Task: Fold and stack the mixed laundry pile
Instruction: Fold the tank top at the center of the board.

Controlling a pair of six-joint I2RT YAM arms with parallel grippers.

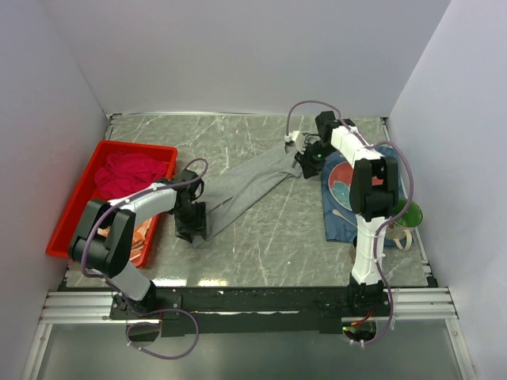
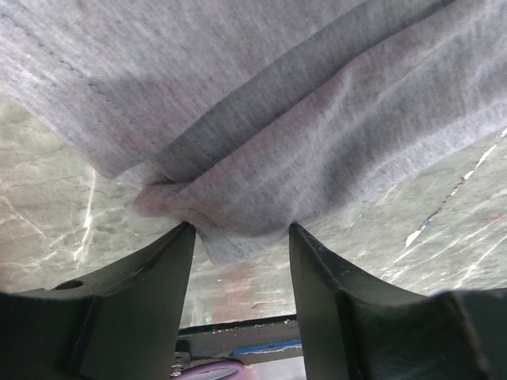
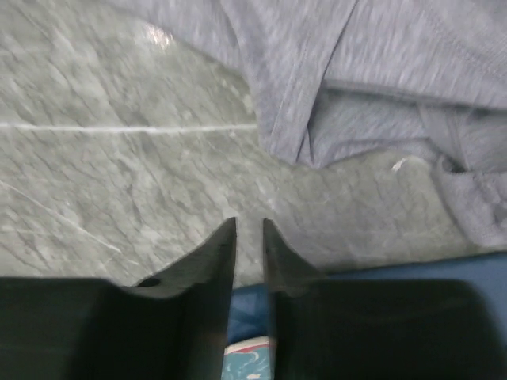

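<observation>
Grey garment is lying stretched diag. across the worktop. L pincer is sitting spread at its near-left hem, w/ the cloth edge dipping btwn the fingers, not pinched. R pincer is hovering just short of the far end, fingers pressed nearly together, nothing in them. Crimson shirt is lying in the red tray.

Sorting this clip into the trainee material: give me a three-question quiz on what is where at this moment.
1. True or false: the crimson shirt lies in the red tray.
2. The left hand is: A open, B shut on the shirt, C out of view.
3. Fill in: the long ___ garment lies across the table.
Key: 1 true; 2 A; 3 grey.
</observation>
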